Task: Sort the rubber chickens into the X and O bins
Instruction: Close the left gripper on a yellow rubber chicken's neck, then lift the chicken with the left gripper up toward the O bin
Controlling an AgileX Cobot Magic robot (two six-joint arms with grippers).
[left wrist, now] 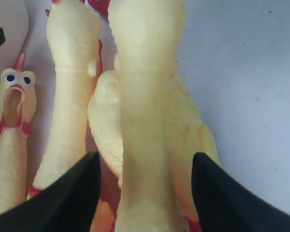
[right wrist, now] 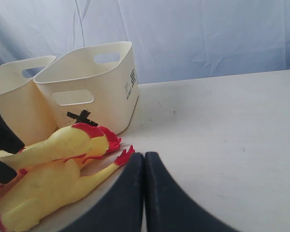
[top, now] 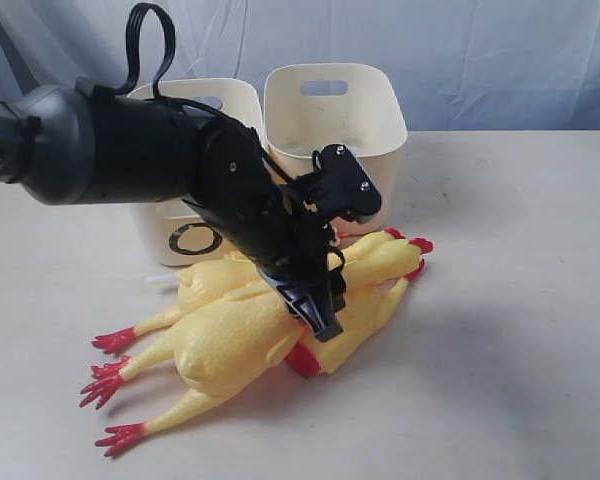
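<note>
Here, the left claw (left wrist: 146,159) stands spread, its two black fingers (left wrist: 63,198) on either side of a long chicken (left wrist: 145,96) without, so far as we can tell, pressing on it; the yellow body runs straight away between them, so its long axis lies across the line on which the jaws would close, which we judge the right set for a pinch. In the exterior view this claw sits low over the pile, about where the front bird's neck and red band are; most feet point to the lower left, heads to the upper right. Beside the straddled bird lie a second chicken (left wrist: 70,72) and, further out, a small chicken (left wrist: 12,101) with wide eyes and open beak; all rest on the surface (top: 500,350), touching or overlapping one another, none of them in a tub that we can see. Just behind the pile stand the O bin (top: 165,235), largely hidden by the left arm, and the X bin (top: 340,130) next to it, nearest the heads. The right claw (right wrist: 144,193) is pressed together and holds nothing; it hangs well above the table beyond the red combs, near them but apart. We judge the left arm the nearer and well placed; the coming move calls for closing, lifting clear of the neighbours, and a short carry back to a tub.
</note>
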